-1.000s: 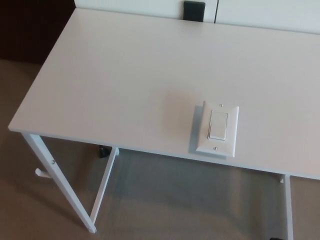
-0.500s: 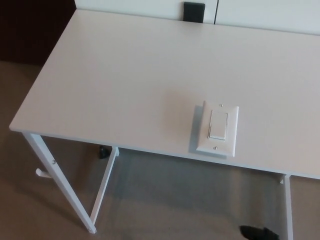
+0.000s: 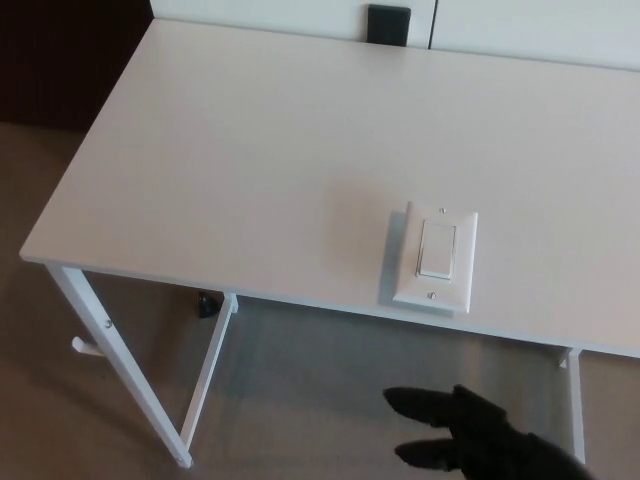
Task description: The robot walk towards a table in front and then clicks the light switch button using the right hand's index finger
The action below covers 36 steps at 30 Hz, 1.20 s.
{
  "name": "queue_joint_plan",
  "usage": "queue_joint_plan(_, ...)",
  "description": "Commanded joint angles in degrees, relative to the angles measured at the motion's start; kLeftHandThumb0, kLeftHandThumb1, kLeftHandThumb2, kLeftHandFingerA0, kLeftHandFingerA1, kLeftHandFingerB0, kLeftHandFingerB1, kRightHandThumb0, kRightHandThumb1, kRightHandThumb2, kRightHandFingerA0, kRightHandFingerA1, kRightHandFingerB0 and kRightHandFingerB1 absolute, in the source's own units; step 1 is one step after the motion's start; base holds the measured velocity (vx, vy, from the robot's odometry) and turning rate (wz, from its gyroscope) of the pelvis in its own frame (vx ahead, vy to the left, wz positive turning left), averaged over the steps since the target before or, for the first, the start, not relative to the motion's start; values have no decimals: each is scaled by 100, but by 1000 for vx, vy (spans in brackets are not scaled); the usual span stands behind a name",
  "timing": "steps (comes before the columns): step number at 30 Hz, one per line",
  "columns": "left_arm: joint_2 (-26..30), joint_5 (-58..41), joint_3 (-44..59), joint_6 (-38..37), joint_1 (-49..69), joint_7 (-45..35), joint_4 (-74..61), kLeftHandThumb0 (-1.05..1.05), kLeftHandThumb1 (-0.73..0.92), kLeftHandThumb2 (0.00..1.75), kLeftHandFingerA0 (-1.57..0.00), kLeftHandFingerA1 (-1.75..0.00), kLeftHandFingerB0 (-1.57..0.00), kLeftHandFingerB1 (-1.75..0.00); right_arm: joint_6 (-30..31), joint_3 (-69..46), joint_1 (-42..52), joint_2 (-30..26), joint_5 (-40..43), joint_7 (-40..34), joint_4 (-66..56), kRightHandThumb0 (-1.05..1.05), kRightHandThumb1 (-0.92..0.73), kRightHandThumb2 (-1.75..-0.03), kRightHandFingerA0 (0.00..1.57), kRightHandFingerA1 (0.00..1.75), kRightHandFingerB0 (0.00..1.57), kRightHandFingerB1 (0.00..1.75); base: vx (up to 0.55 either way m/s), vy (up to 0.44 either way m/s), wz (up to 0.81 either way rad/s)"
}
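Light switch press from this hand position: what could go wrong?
1. The right hand is below and in front of the table edge; lifting straight toward the light switch could clip that edge.
2. The switch plate looks merely laid near the front edge, so a slanted push might slide it instead of clicking.
3. Two fingers point left, so the wrong one may land.

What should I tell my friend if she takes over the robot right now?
Right hand: low in the head view, in front of the table's near edge, fingers apart and pointing left, holding nothing.
Left hand: not in view.
Light switch: lies flat on the white table, close to the near edge, with nothing touching it.
Done: the robot stands at the table.
Left: lift the right hand over the switch and press its rocker button with the index finger.
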Motion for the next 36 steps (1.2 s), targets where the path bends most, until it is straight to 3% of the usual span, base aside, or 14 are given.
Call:
queue_joint_plan(1,95,56,0,37,-31,5,-13,-14,67,59,-57,-48,-37,-39,-1387,-514,411,-106,-713,177,-1663,13,-56,-70,51,71,41,62,0,0,0)
queue_joint_plan(3,77,56,7,71,-28,50,-33,-13,67,59,-58,-48,-37,-39,-1940,-807,305,150,-1273,26,-1663,12,-49,-69,53,71,41,62,0,0,0)
queue_joint_plan(5,72,59,5,64,-31,52,-18,-16,61,62,-54,-49,-36,-41,-2333,-1104,87,485,-2004,-216,-1663,12,-47,-56,47,65,47,61,0,0,0)
queue_joint_plan(6,72,81,-7,60,-33,77,-17,-12,66,59,-58,-48,-38,-39,-2448,-1295,-155,601,-2459,-328,-1663,9,-45,-53,44,63,50,61,0,0,0)
queue_joint_plan(12,108,74,-9,11,22,5,-102,-13,67,59,-55,-48,-37,-39,-1542,-1376,-1326,227,-3823,-165,-1663,-21,-37,-59,29,59,49,59,0,0,0)
queue_joint_plan(13,113,75,-7,13,36,9,-124,-15,67,59,-56,-47,-37,-39,-1139,-1288,-1676,-35,-4166,-20,-1643,-15,-25,-80,27,62,31,59,0,0,0)
queue_joint_plan(14,116,63,1,25,16,2,-140,-14,66,59,-55,-47,-37,-39,-1004,-1259,-1902,-98,-4322,40,-1518,-17,-25,-81,26,62,29,58,0,0,0)
queue_joint_plan(15,120,70,-2,30,11,12,-168,-15,66,59,-57,-47,-38,-39,-906,-1226,-2099,-136,-4426,69,-1367,-31,-37,-58,23,57,46,55,0,0,0)
queue_joint_plan(22,119,48,23,118,13,41,-266,-19,60,62,-53,-48,-37,-41,-344,-928,-3215,-507,-5091,121,-2,-41,-36,-59,22,54,48,51,0,0,0)
queue_joint_plan(30,91,63,9,112,25,72,-287,-14,64,59,-59,-46,-41,-39,287,-639,-3264,-307,-5586,397,341,-47,-42,-61,17,48,36,46,0,0,0)
queue_joint_plan(31,89,53,13,119,15,59,-271,-18,59,62,-56,-49,-39,-42,290,-611,-3251,-289,-5630,358,375,-46,-42,-61,17,49,36,46,0,0,0)
queue_joint_plan(32,114,66,4,100,8,43,-293,-19,59,62,-55,-49,-39,-42,319,-545,-3262,-249,-5794,300,469,-25,-27,-84,16,57,17,51,0,0,0)
queue_joint_plan(33,115,67,4,95,15,43,-306,-20,59,62,-56,-49,-39,-42,340,-520,-3274,-242,-5867,330,495,-49,-42,-62,15,47,35,44,0,0,0)
queue_joint_plan(36,133,70,-10,83,4,3,-338,-15,67,59,-57,-47,-39,-39,450,-445,-3347,-231,-6134,434,622,-51,-43,-63,15,46,34,43,0,0,0)
